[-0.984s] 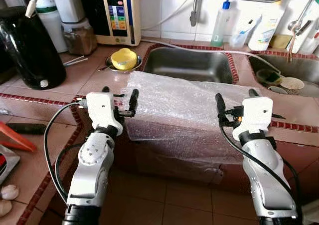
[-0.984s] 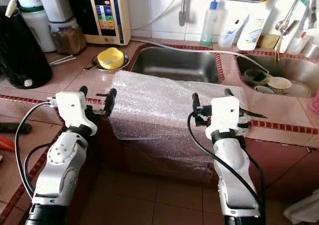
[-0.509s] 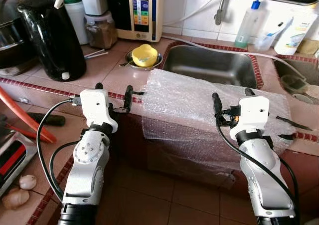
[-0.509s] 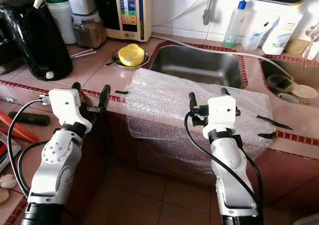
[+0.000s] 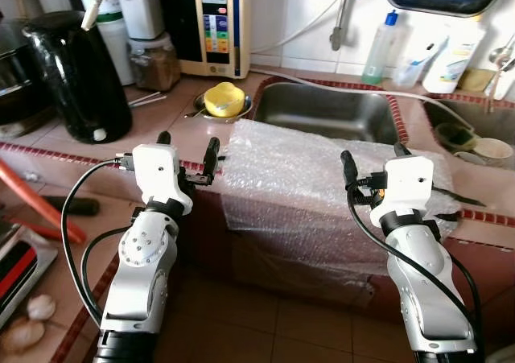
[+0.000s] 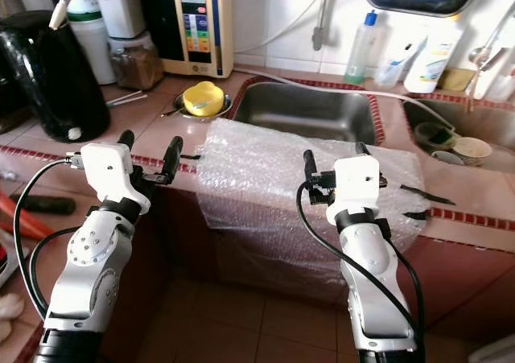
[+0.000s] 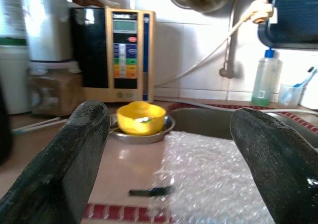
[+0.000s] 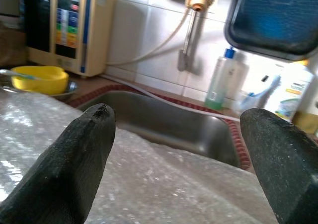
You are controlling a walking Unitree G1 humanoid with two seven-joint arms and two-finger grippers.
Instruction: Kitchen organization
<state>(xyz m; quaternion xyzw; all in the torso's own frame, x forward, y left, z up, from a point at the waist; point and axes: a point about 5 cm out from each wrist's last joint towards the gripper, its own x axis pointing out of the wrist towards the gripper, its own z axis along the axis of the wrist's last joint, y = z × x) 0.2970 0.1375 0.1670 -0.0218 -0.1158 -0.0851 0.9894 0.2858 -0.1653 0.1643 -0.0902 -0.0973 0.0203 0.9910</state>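
Both arms are raised in front of a sheet of bubble wrap [image 5: 322, 178] that lies on the tiled counter [image 5: 161, 129] and hangs over its front edge, so the step in hand looks like an approach to lift that sheet away. The left gripper [image 5: 187, 155] has its fingers spread wide and holds nothing; the sheet's near corner lies just beside and ahead of it. The right gripper [image 5: 372, 166] is likewise wide apart and empty, poised over the right part of the sheet's near side, though whether its fingertips touch the plastic is hard to tell.

The next move probably calls for each gripper to go forward and down and pinch an edge, gently, since the film is thin and slippery.

Beyond the grippers sits a steel sink [image 5: 330, 113]; ahead of the left one is a yellow bowl [image 5: 223, 99] on a metal dish, with a black kettle [image 5: 76, 77] and a wall-standing water purifier [image 5: 211, 25] further off. A dish-soap bottle [image 5: 378, 49] stands against white tiles.
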